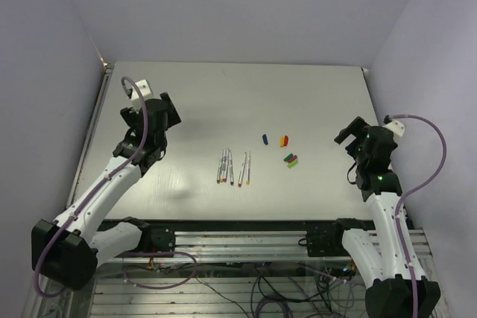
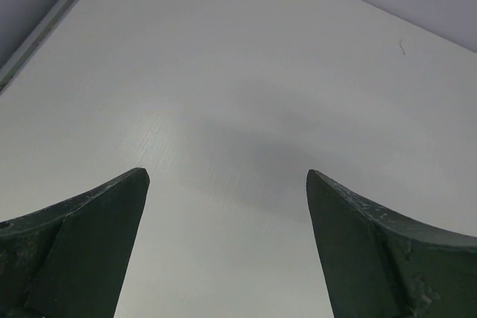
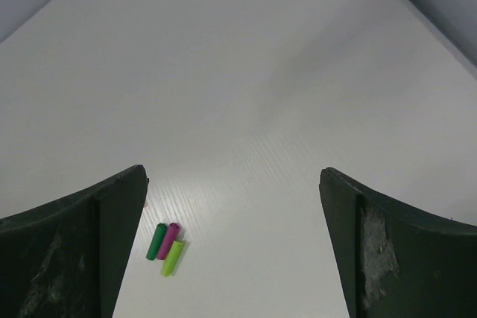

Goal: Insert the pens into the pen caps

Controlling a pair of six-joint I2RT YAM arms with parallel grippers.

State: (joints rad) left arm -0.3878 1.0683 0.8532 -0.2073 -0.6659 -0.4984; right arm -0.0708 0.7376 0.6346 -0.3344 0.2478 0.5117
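Observation:
Several thin white-grey pens (image 1: 235, 167) lie side by side in the middle of the table, their coloured tips toward the near edge. To their right lie the pen caps: a blue one (image 1: 264, 138), a red and yellow pair (image 1: 284, 140), and a green, purple and lime cluster (image 1: 291, 159). The right wrist view shows that cluster as green (image 3: 156, 241), purple (image 3: 168, 240) and lime (image 3: 173, 258), by the left finger. My right gripper (image 1: 349, 132) (image 3: 232, 175) hovers open, right of the caps. My left gripper (image 1: 170, 112) (image 2: 226, 173) is open over bare table, far left of the pens.
The white table (image 1: 313, 94) is boxed in by pale walls at the back and both sides. A metal rail (image 1: 246, 240) with cables runs along the near edge between the arm bases.

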